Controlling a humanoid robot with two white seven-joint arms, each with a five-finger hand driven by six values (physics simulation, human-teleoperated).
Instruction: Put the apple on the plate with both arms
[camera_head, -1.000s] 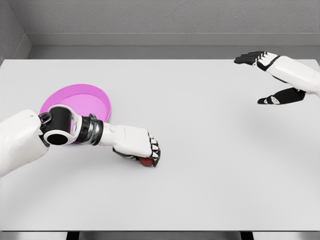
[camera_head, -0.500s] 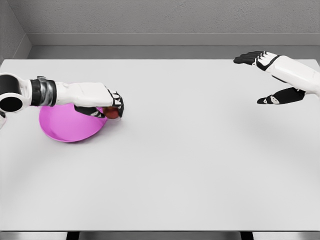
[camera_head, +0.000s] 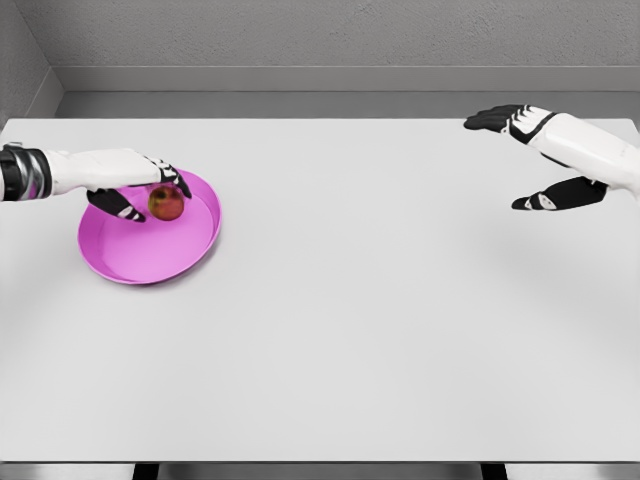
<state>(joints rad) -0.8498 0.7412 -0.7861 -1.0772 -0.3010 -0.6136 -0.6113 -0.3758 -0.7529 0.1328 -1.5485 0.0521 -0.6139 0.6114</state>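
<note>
Single head view only, mounted high and angled down across the white table (camera_head: 380, 330), facing the grey back wall (camera_head: 330, 35). Set far enough back to take in the table's full width and near edge. Left arm enters at the left edge, right arm at the right.

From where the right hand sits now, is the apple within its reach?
Probably not. The right hand hovers open at the table's far right, while the apple lies in the pink plate at far left, beside the left hand.
</note>
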